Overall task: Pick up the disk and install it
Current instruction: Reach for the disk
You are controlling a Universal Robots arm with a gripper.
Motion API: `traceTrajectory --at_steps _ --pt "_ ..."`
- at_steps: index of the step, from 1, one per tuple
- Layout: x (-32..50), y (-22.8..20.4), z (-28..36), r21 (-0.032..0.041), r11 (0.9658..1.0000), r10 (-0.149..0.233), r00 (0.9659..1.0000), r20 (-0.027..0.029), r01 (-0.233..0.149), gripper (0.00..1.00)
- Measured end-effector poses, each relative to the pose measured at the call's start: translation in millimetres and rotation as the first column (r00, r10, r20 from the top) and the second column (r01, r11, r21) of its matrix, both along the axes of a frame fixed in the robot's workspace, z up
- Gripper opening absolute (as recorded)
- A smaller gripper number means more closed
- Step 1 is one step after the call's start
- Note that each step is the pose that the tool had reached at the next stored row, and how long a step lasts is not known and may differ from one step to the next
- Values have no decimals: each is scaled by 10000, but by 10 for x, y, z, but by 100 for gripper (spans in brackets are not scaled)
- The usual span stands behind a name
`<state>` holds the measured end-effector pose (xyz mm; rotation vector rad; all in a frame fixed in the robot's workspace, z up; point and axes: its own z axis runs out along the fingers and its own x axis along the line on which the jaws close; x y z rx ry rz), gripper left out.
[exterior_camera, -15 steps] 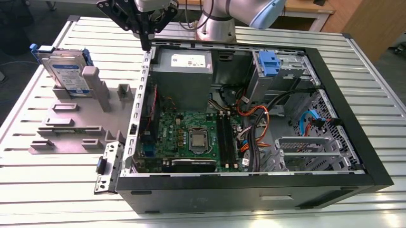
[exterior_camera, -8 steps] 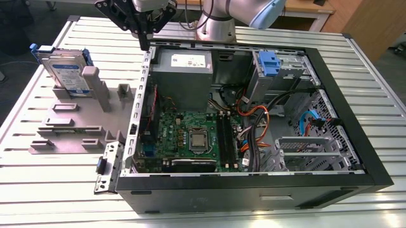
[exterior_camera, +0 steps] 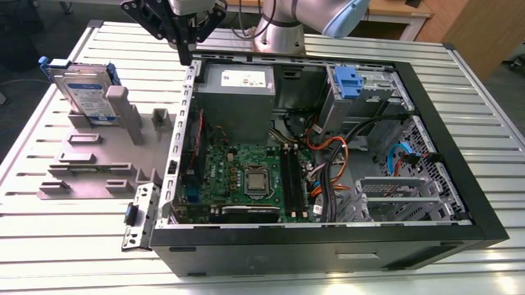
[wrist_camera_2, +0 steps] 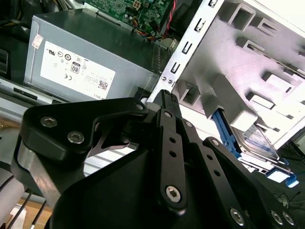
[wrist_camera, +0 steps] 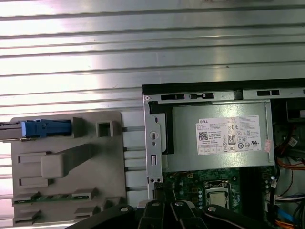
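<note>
Counter (exterior_camera: 66, 246): ribbed aluminium slats, bare strip at 7 o'clock in exterior view. Open black computer case (exterior_camera: 328, 246), centre to 3 o'clock. Grey moulded holder (exterior_camera: 123, 150) at 9 o'clock, beside case. Disk (exterior_camera: 86, 92) at 10 o'clock, on edge in holder slot, long axis near upright, label showing, blue frame on top. Hand (exterior_camera: 185, 58) at 11 o'clock above case rim, fingers pinched together, empty, apart from disk.

We overlook the open case (exterior_camera: 328, 249) from above, both wrist views close behind the gripper (wrist_camera_2: 164, 98), sharing the power supply (wrist_camera_2: 128, 52) (wrist_camera: 190, 157) below.
</note>
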<state>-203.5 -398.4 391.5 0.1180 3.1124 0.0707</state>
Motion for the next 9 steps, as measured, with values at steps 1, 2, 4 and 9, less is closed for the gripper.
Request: traceTrajectory --at_steps 1,2,4,9 --pt "-3 0 0 -1 10000 0 10000 -1 0 11" --pt "-7 0 0 -1 10000 -1 10000 -1 1 11" --pt "-14 0 0 -1 10000 -1 10000 0 1 11" --pt "-35 0 0 -1 10000 0 10000 0 0 11"
